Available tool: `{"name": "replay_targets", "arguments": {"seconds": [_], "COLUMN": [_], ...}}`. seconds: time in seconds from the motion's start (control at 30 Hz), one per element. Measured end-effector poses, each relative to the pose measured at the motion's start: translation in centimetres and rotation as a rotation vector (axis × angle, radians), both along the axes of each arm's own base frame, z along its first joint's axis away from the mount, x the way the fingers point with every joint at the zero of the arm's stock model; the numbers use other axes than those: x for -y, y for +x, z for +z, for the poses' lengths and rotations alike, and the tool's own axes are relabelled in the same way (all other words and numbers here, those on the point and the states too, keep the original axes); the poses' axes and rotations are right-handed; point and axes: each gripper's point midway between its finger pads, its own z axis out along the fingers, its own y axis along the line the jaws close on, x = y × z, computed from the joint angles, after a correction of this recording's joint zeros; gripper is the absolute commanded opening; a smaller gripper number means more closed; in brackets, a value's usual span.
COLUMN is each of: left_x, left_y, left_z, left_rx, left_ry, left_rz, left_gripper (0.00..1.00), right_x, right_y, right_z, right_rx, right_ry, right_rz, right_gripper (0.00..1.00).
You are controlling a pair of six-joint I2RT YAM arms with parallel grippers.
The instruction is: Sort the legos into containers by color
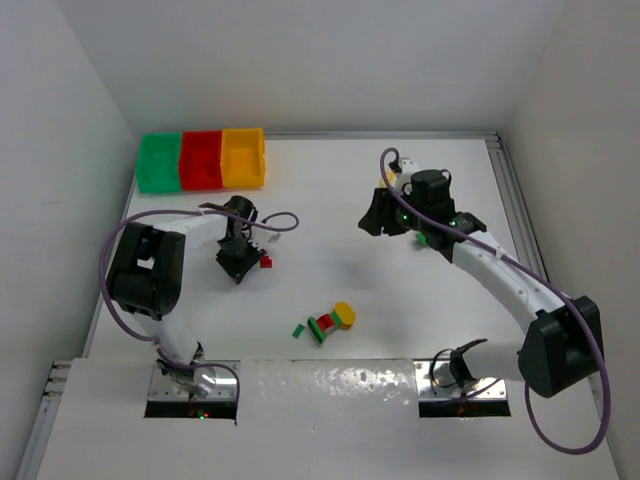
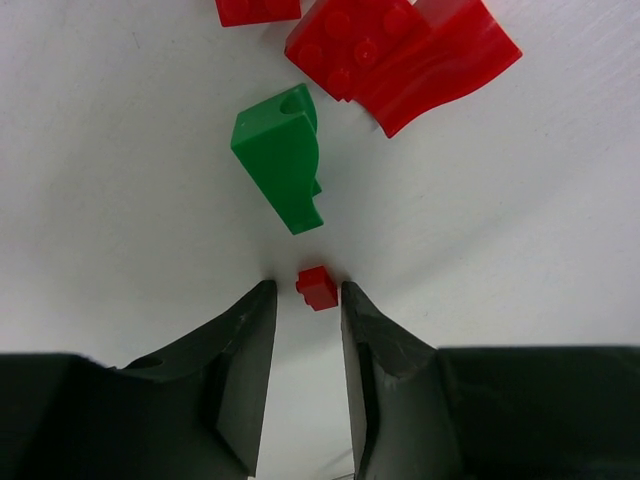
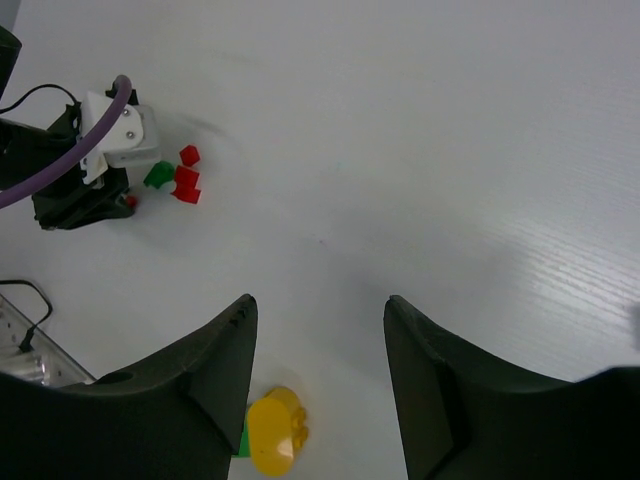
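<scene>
A: Two claws. How does the left gripper [image 2: 307, 300] stand?

B: Jaws a narrow gap apart, clamped on nothing. A tiny red lego [image 2: 317, 288] sits right at the mouth, nearest the right-hand tip.

A: And beyond it?

B: In the left wrist view, a green lego [image 2: 283, 165] lies at 12 o'clock, just past the red one. Bigger red legos [image 2: 400, 55] lie at 1 o'clock.

A: The right gripper [image 3: 318, 330]?

B: Jaws wide apart and empty, above bare table [image 3: 450, 150]. A yellow lego [image 3: 275, 432] lies at 7 o'clock, beside one finger.

A: The containers [image 1: 201, 160]?

B: From above they are at 11 o'clock of the left claw, well apart: green, red and yellow in a row.
</scene>
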Motion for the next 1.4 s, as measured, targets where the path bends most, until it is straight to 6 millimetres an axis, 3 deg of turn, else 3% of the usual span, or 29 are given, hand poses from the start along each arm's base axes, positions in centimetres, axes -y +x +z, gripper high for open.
{"name": "replay_targets", "arguments": {"seconds": [0.17,0.23,0.53,0.67,0.8,0.83,0.9,1.03,1.13,1.2,1.27,1.4], "left_x": [0.1,0.0,0.8,0.6,-0.8,-1.4,-3.4,-10.5,-14.7,-15.4,-15.1,-14.8], "left_y": [-0.1,-0.1,0.8,2.6,4.9,6.1,10.2,21.9,27.3,30.2,32.8,35.6], "left_z": [0.0,0.1,1.2,2.7,5.3,6.5,9.7,17.7,20.7,20.7,19.4,14.4], "left_rx": [-0.004,-0.012,-0.007,0.030,0.086,0.112,0.208,0.551,0.722,0.780,0.800,0.783], "left_ry": [-0.003,-0.001,-0.039,-0.042,-0.011,-0.016,-0.054,-0.135,-0.158,-0.180,-0.191,-0.174], "left_rz": [0.005,0.005,0.027,0.046,0.094,0.134,0.256,0.551,0.683,0.725,0.742,0.768], "left_gripper": [0.14,0.00,0.00,0.00,0.00,0.00,0.00,0.00,0.00,0.00,0.00,0.00], "right_x": [0.1,0.2,0.7,0.8,0.9,0.9,0.9,0.9,0.9,0.9,0.9,1.0], "right_y": [-0.1,-0.1,0.1,0.1,0.2,0.2,0.2,0.1,0.2,0.2,0.2,0.3], "right_z": [0.0,0.2,0.8,0.8,0.8,0.8,0.7,0.5,0.1,-0.2,-0.4,-0.3], "right_rx": [0.005,0.012,0.046,0.049,0.052,0.054,0.055,0.049,0.040,0.034,0.030,0.025], "right_ry": [-0.008,-0.012,-0.030,-0.036,-0.042,-0.043,-0.044,-0.046,-0.050,-0.056,-0.066,-0.081], "right_rz": [0.001,0.000,-0.010,-0.011,-0.015,-0.015,-0.015,-0.013,-0.011,-0.009,-0.004,0.000], "right_gripper": [0.54,0.54,0.54,0.54,0.54,0.54,0.54,0.54,0.54,0.54,0.54,0.54]}}
